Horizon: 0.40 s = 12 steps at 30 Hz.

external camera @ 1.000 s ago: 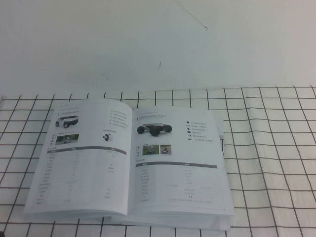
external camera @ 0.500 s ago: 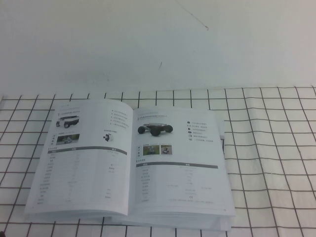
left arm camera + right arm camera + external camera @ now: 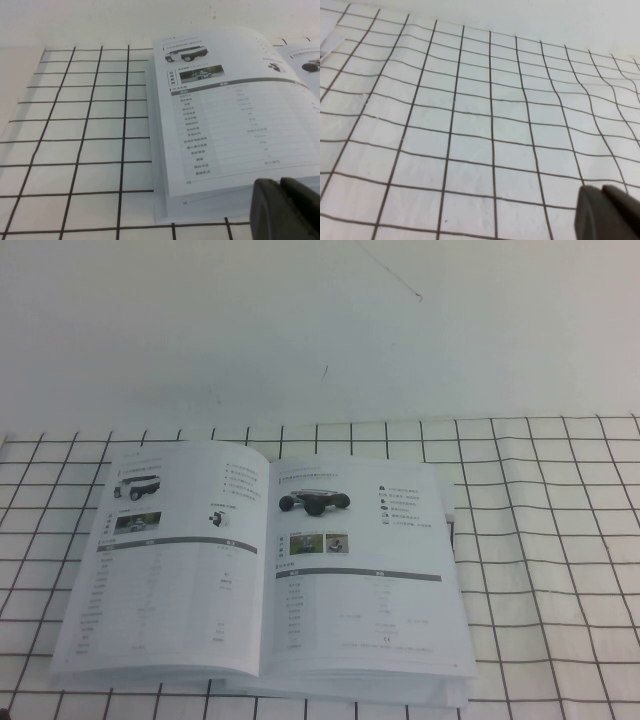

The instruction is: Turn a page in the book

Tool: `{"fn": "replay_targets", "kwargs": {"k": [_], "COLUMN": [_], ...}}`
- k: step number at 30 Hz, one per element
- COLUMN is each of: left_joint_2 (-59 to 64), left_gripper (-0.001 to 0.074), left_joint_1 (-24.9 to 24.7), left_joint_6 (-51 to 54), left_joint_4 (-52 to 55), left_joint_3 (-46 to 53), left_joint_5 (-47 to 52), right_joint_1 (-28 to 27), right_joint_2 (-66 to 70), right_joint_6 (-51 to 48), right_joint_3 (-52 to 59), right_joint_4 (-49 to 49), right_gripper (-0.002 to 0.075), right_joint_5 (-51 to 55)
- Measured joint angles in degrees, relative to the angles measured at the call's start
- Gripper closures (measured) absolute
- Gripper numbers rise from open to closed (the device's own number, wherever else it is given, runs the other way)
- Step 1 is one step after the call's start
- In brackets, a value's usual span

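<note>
— White gridded cloth point(image 3: 560, 540) covers the tabletop; where's the book point(image 3: 265, 570)?
— Open flat, left of centre by the near edge.
— Grippers?
— Left gripper point(image 3: 287, 210) beside its near-left corner, right gripper point(image 3: 607, 212) over cloth — both clenched.

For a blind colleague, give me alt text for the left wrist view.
An open book lies flat on a black-gridded white cloth, its near page showing vehicle photos above a table. The dark left gripper sits at its near corner.
</note>
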Motion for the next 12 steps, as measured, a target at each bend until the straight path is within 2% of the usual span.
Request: {"fn": "replay_targets", "kwargs": {"k": [12], "left_joint_2": [0.0], "left_gripper": [0.0738], "left_joint_1": [0.0], "left_joint_6": [0.0], "left_joint_4": [0.0], "left_joint_3": [0.0], "left_joint_5": [0.0], "right_joint_1": [1.6], "right_joint_2": [0.0], "right_joint_6": [3.7], "right_joint_3": [0.0], "right_joint_4": [0.1], "right_gripper": [0.0726], "right_joint_5": [0.3]}}
